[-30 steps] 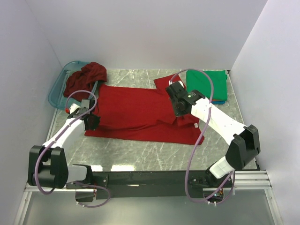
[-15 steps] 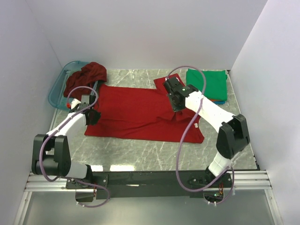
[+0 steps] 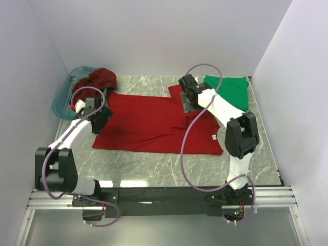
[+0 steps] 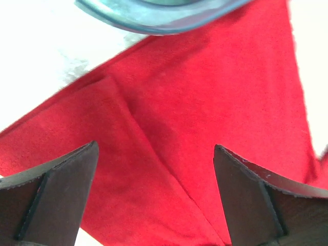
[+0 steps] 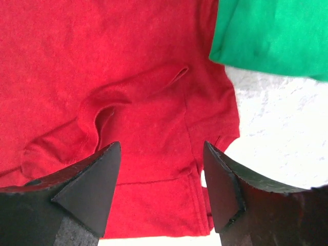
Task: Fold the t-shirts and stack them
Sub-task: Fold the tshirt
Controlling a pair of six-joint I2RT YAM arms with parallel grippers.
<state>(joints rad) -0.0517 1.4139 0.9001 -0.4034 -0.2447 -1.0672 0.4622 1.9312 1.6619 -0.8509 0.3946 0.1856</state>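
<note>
jaws on both arms gape wide, released, gripping nothing: the left jaws over the left edge of the red shirt, the right jaws over its far right sleeve, which is rumpled. this shirt lies spread across the table. a green shirt sits folded far right, partly hidden behind the right arm. a maroon shirt heaps over the basket; the left wrist view cuts off the basket's rim.

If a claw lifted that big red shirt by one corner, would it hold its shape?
Probably not: the red shirt lies limp with soft creases, so it would likely droop. It looks thin and light; a push would probably bunch it.
</note>
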